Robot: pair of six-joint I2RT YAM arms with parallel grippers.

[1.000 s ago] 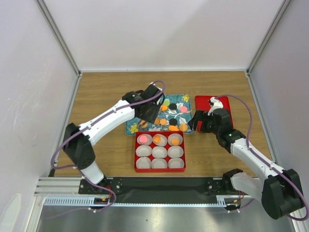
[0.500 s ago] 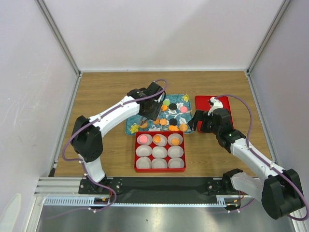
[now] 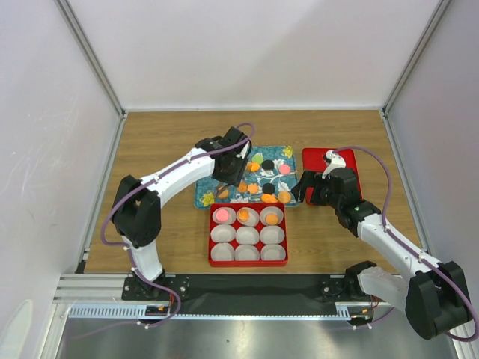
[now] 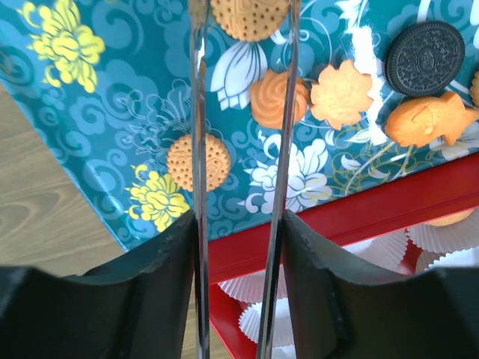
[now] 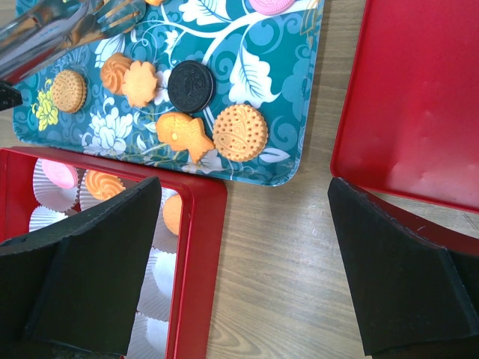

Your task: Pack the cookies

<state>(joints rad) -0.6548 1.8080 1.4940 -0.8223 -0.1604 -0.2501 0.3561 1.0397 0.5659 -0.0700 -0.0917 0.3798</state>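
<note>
Several cookies lie on the teal tray (image 3: 203,199): a black one (image 3: 257,158), an orange one (image 3: 254,167), a pink one (image 3: 284,169). The red box (image 3: 212,233) holds a pink cookie (image 3: 221,215) and two orange ones (image 3: 244,215) in its back row. My left gripper (image 3: 233,170) is shut on metal tongs (image 4: 198,112) over the tray's left part. A round orange cookie (image 4: 249,16) shows between the blades; their tips are out of frame. My right gripper (image 3: 303,187) is open and empty above bare table (image 5: 277,247), between the box and the lid.
A red lid (image 3: 352,161) lies right of the tray. White paper cups (image 4: 441,235) fill the box's other cells. In the right wrist view a round cookie (image 5: 239,132), a fish-shaped one (image 5: 183,134) and a black one (image 5: 191,86) lie near the tray's front edge.
My left arm has lowered its gripper, and the tongs have shifted slightly toward the back over the tray. The right arm has not moved.
</note>
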